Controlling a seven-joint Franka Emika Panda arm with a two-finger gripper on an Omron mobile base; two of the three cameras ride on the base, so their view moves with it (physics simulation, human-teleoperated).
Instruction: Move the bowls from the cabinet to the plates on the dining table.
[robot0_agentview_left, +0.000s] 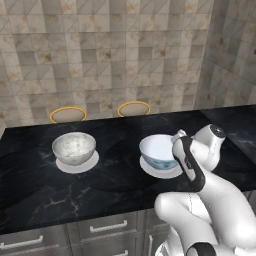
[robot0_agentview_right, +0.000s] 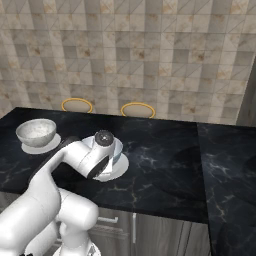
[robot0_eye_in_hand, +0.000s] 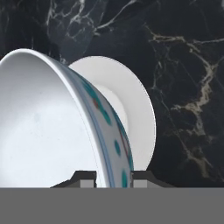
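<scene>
The white bowl with the blue pattern (robot0_eye_in_hand: 48, 131) has its rim pinched between my fingertips (robot0_eye_in_hand: 85, 177), so my gripper (robot0_eye_in_hand: 113, 177) is shut on it. It hangs tilted right over a white plate (robot0_eye_in_hand: 131, 109) on the dining table (robot0_agentview_left: 115, 195); whether it touches the plate I cannot tell. From the left base view this bowl (robot0_agentview_left: 157, 149) sits at centre right above its plate (robot0_agentview_left: 161, 171), my gripper (robot0_agentview_left: 175, 149) at its right rim. The marbled grey bowl (robot0_agentview_left: 74, 146) rests on the other plate (robot0_agentview_left: 77, 164) to the left. The cabinet is out of view.
Two round chair backs (robot0_agentview_left: 68, 115) (robot0_agentview_left: 134, 108) stand beyond the table's far edge against a tiled wall. Grey drawer fronts (robot0_agentview_left: 107, 227) run below the near edge. A second black counter (robot0_agentview_right: 230, 165) adjoins on the right.
</scene>
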